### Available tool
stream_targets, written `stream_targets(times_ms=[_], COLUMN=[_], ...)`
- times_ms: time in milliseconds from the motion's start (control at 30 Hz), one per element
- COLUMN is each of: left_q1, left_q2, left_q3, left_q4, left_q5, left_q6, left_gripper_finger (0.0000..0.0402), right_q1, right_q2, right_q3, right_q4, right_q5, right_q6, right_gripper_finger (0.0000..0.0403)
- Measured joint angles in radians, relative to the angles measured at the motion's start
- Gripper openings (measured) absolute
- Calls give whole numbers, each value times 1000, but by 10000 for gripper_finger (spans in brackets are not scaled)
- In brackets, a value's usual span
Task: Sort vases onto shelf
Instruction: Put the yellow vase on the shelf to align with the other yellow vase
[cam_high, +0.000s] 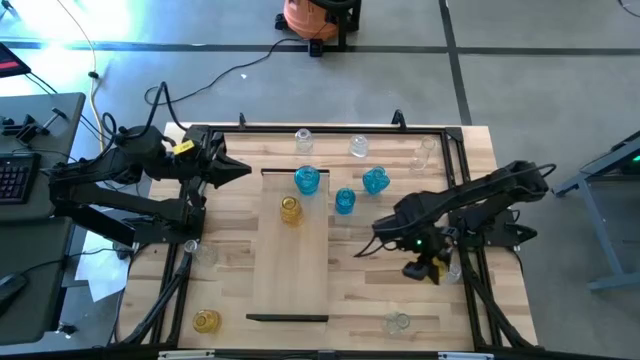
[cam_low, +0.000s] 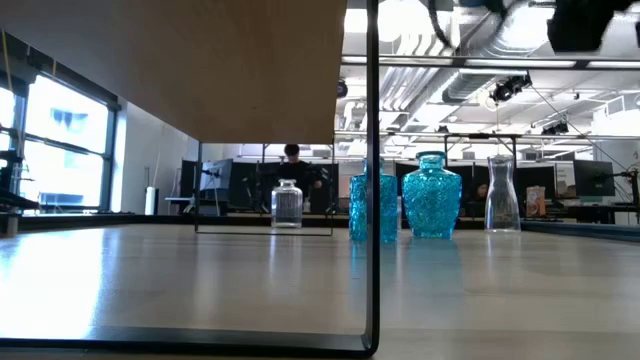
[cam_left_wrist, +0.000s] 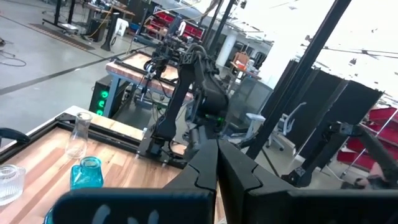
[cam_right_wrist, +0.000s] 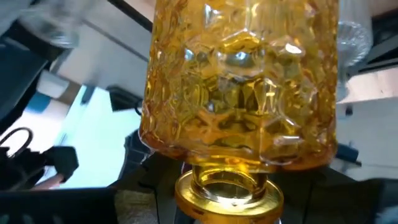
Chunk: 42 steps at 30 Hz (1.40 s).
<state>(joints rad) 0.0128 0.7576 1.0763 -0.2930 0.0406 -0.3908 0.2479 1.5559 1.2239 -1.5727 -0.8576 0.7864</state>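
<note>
The shelf (cam_high: 290, 260) is a pale wood panel down the table's middle. A blue vase (cam_high: 307, 180) and a yellow vase (cam_high: 290, 210) stand at its far end. Two more blue vases (cam_high: 345, 200) (cam_high: 375, 180) stand on the table just right of it, and clear ones (cam_high: 303, 140) (cam_high: 358, 147) stand farther back. My right gripper (cam_high: 425, 268), near the table's right rail, is shut on another yellow vase (cam_right_wrist: 239, 81). My left gripper (cam_high: 245, 172) hovers level and shut by the shelf's far left corner, touching nothing. My right gripper has the yellow vase by its neck end (cam_right_wrist: 227, 193), which points back at the wrist while the round body points away from it. The vase itself hides the fingers, so the kind of hold does not show. It appears lifted off the table.
A yellow vase (cam_high: 207, 320) stands at the table's near left, and clear vases at near right (cam_high: 398, 322) and far right (cam_high: 425, 155). A black frame rail (cam_high: 470, 270) runs along the right side. In the low view the shelf's dark end support (cam_low: 372, 180) stands in front of the blue vases (cam_low: 432, 195).
</note>
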Motion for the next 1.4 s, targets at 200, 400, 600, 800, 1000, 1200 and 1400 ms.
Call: stream_targets(times_ms=[200, 400, 600, 800, 1000, 1200, 1400], left_q1=[0, 0, 0, 0, 0, 0, 0], left_q2=[1, 1, 1, 1, 1, 1, 1], left_q3=[0, 0, 0, 0, 0, 0, 0], left_q4=[1, 2, 3, 3, 3, 3, 3], left_q5=[0, -7, -16, -26, -26, -26, -26], left_q6=[-1, -2, -11, -11, -17, -25, -26], left_gripper_finger=[1, 1, 1, 1, 1, 1, 1], right_q1=[-31, -92, -110, -109, -110, -109, -110], right_q2=[7, 34, 100, 207, 318, 361, 359], right_q3=[-117, -181, -192, -192, -192, -191, -191], right_q4=[6, 122, 197, 194, 195, 192, 194], right_q5=[-46, -42, -47, -79, -80, -96, -93], right_q6=[-138, -187, -248, -369, -443, -463, -451], right_gripper_finger=[170, 170, 170, 170, 170, 170, 176])
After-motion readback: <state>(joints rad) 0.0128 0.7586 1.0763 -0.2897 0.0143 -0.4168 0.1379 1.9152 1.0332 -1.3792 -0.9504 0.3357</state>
